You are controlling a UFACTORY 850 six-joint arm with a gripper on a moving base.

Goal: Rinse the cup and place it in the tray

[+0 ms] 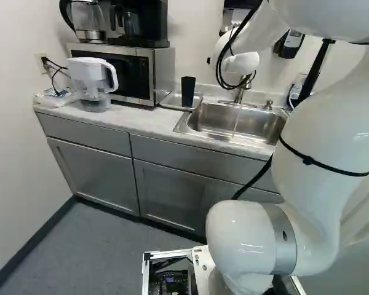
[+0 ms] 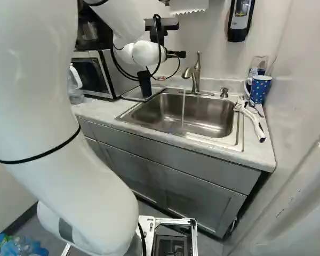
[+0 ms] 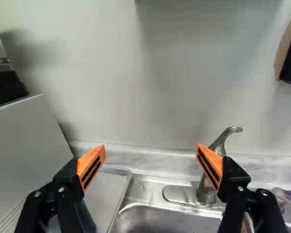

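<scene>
- White robot arm (image 1: 323, 138) rising in the foreground, reaching forward over the counter.
- Gray cabinets (image 1: 92, 166) under a pale counter (image 1: 138, 123).
- Metal sink (image 2: 202, 113) set into the counter, a thin stream of water (image 2: 183, 109) falling into it.
- White-handled brush (image 2: 253, 121) lying to the sink's right, near a blue dotted mug (image 2: 260, 89).
- Black gripper (image 2: 177, 54) above the counter, pointing at the wall (image 3: 121, 77), its two orange-padded fingers spread wide with air between them.
- Black cup (image 1: 188, 92), the one for rinsing, standing on the metal tray (image 2: 130, 96) left of the sink.
- Metal faucet (image 2: 196, 77) behind the sink.
- Microwave (image 1: 141, 77) left of the tray, against the wall.
</scene>
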